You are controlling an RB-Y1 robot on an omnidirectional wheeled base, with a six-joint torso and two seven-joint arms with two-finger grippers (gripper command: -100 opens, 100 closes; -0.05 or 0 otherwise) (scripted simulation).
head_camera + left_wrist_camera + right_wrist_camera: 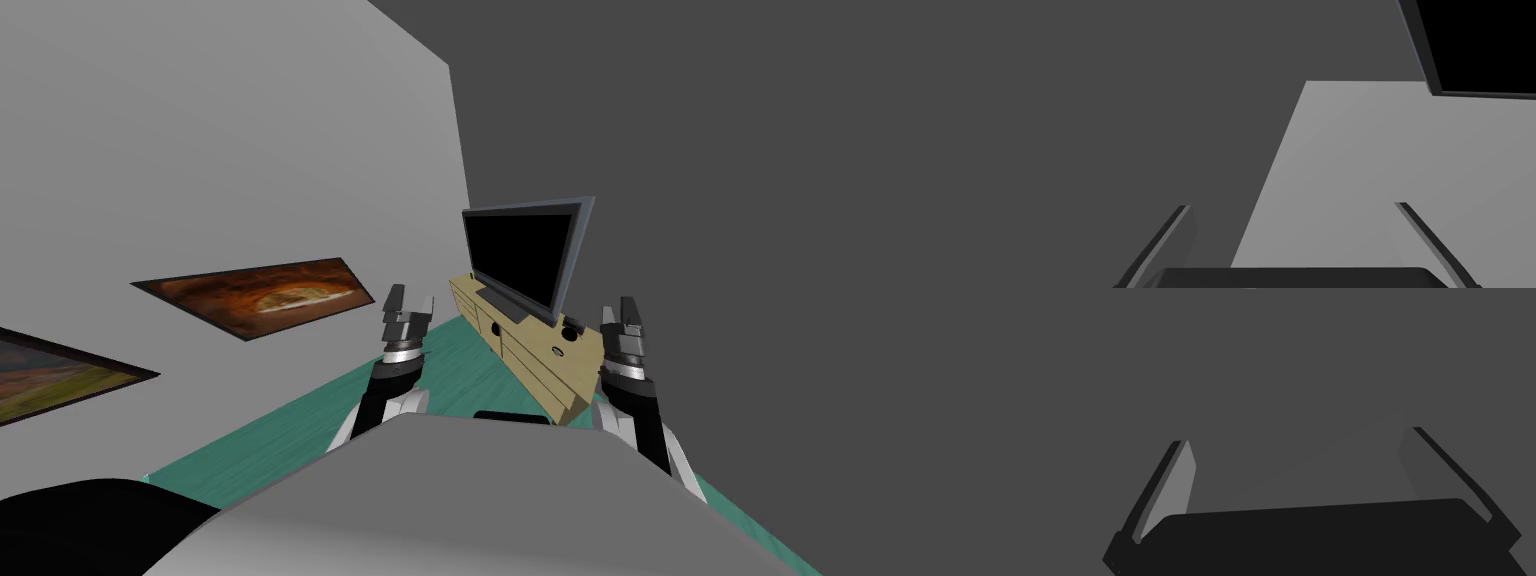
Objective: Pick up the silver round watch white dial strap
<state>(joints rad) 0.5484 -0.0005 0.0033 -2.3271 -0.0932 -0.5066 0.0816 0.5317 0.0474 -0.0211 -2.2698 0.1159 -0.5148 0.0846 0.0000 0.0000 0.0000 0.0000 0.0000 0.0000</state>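
A small round pale thing with a dark rim, which I take for the watch, lies on top of the light wood TV stand, near its closer end. A dark small object lies just behind it. Both arms are raised in front of me. My left gripper hangs over the floor, left of the stand, open and empty. My right gripper hovers at the stand's near right end, a little right of the watch, also open and empty, facing a dark grey wall.
A flat black TV stands on the stand's middle; its corner shows in the left wrist view. The stand runs along the dark grey wall. Teal floor lies left of it. Two framed pictures hang on the light wall.
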